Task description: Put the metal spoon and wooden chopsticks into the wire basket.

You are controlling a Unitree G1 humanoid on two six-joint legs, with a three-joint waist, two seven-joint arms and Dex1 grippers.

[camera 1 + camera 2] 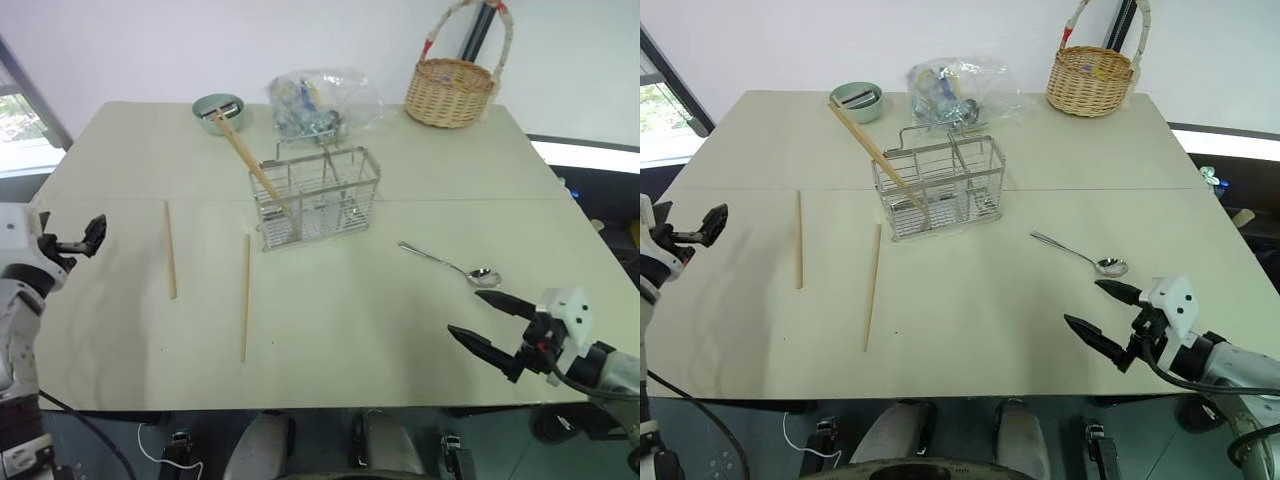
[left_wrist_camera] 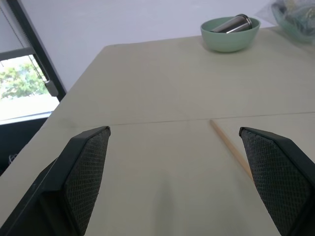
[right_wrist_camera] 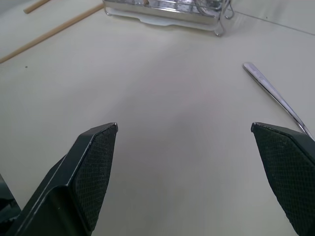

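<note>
table (image 1: 420,330): pale beige, seam across | wall (image 1: 150,40): white | window (image 1: 20,120): left

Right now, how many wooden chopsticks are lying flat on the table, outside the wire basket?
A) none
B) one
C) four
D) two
D: two wooden chopsticks lie flat on the table, to the robot's left of the wire basket, while another one leans in the basket.
</note>
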